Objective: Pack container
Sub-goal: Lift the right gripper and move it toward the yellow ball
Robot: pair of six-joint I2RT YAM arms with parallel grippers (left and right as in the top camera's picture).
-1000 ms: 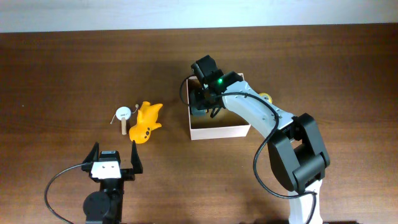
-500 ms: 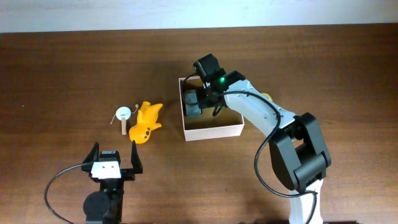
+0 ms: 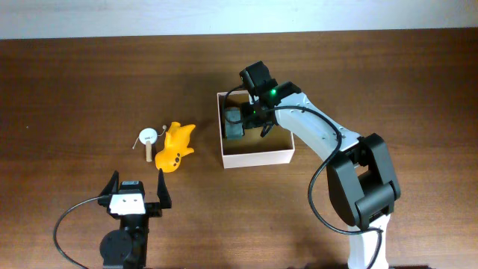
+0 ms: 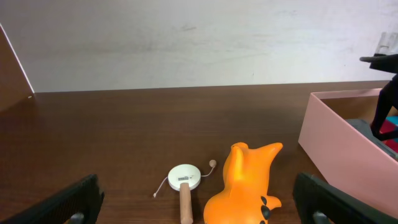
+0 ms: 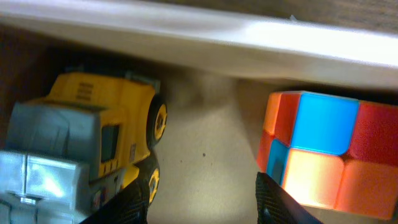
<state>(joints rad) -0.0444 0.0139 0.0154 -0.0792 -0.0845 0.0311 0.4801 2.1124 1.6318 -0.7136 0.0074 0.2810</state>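
Observation:
The container [image 3: 258,158] is a square white-walled box with a tan floor, right of the table's middle. My right gripper [image 3: 251,119] is inside it, open and empty. In the right wrist view its fingers [image 5: 135,200] straddle bare floor [image 5: 205,149], with a yellow and grey toy truck [image 5: 93,146] to the left and a multicoloured cube [image 5: 323,155] to the right. The truck [image 3: 234,124] lies against the box's left wall. An orange animal toy [image 3: 175,147] and a small white drum rattle [image 3: 148,137] lie on the table to the left. My left gripper [image 3: 137,181] is open just before them.
In the left wrist view the orange toy [image 4: 245,180] and the rattle [image 4: 184,178] lie between my open fingers [image 4: 78,199], and the box's wall [image 4: 339,146] stands at the right. The table is dark brown wood with a pale wall behind it.
The box has slid a little to the left. My right gripper has shifted slightly right inside it, and the truck now shows at the left wall. The left arm has not moved.

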